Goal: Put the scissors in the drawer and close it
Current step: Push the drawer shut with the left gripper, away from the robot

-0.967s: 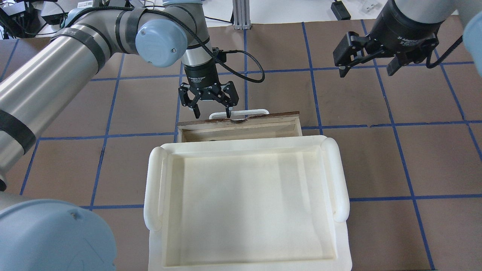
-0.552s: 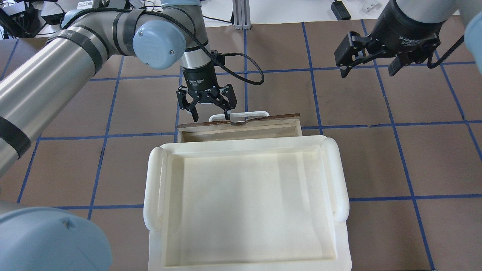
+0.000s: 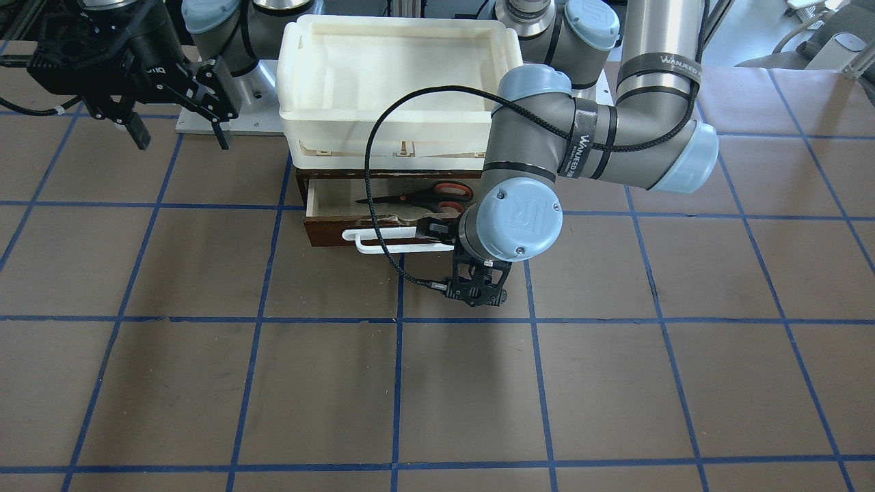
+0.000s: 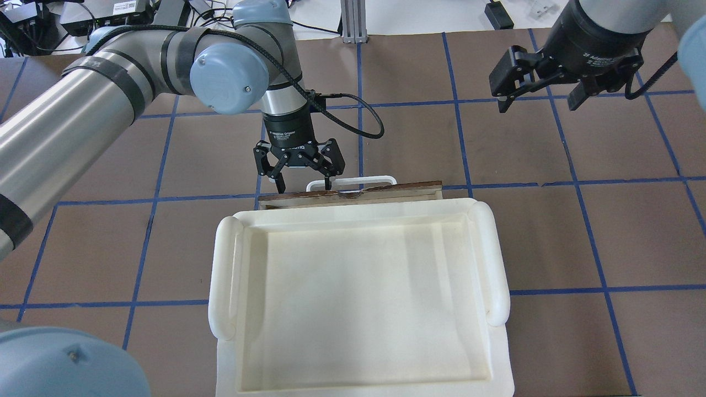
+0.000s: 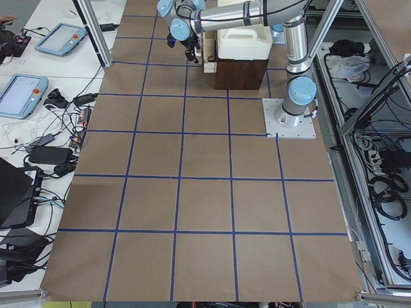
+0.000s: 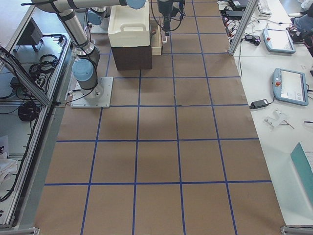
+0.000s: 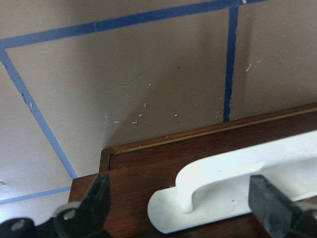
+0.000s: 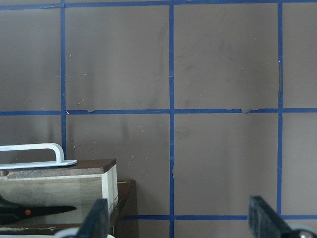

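Front view: the scissors [image 3: 418,197] are lying flat inside the drawer [image 3: 327,232], which sticks partway out from under the cream tray [image 3: 290,68].

Overhead: my left gripper [image 4: 303,183] hangs spread wide at the white handle [image 4: 358,179], with one finger by its left end. The right gripper [image 4: 538,102] is spread too, well off to the far right, holding nothing.

Left wrist cam: the handle's end sits between the fingers [image 7: 96,198].
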{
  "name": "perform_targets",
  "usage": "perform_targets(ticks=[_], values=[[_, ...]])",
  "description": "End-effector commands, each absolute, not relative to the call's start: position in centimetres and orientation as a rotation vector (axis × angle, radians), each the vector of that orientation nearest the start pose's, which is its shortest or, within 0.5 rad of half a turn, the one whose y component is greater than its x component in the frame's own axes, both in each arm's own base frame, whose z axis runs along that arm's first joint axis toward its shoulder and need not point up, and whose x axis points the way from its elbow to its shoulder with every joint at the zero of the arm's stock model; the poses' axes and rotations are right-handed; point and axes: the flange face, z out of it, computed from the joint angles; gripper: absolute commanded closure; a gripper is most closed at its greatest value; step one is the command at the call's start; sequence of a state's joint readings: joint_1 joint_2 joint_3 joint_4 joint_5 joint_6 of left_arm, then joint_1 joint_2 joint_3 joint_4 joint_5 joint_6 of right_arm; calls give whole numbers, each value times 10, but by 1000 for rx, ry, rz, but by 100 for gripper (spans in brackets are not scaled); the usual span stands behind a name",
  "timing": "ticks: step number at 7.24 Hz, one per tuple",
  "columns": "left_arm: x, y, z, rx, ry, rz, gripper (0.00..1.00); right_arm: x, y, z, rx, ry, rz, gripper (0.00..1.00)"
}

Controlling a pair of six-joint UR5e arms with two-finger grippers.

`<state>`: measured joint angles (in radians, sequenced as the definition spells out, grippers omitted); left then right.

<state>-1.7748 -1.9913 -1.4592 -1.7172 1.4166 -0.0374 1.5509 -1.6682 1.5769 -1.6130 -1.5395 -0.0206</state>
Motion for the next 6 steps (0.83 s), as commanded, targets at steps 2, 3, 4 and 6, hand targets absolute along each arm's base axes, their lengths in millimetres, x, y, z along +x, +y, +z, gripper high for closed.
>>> perform_targets(ticks=[2, 3, 4, 6], values=[[-263, -535, 304, 128, 3095, 872, 0, 127, -463, 536, -2, 3113, -204, 0], [-259, -523, 311, 119, 3057, 953, 0, 126, -461, 539, -2, 3116, -209, 0], [-260, -522, 309, 121, 3056, 956, 0, 126, -462, 537, -2, 3118, -202, 0], [-261, -518, 304, 119, 3047, 974, 0, 127, -460, 542, 0, 3115, -218, 0]])
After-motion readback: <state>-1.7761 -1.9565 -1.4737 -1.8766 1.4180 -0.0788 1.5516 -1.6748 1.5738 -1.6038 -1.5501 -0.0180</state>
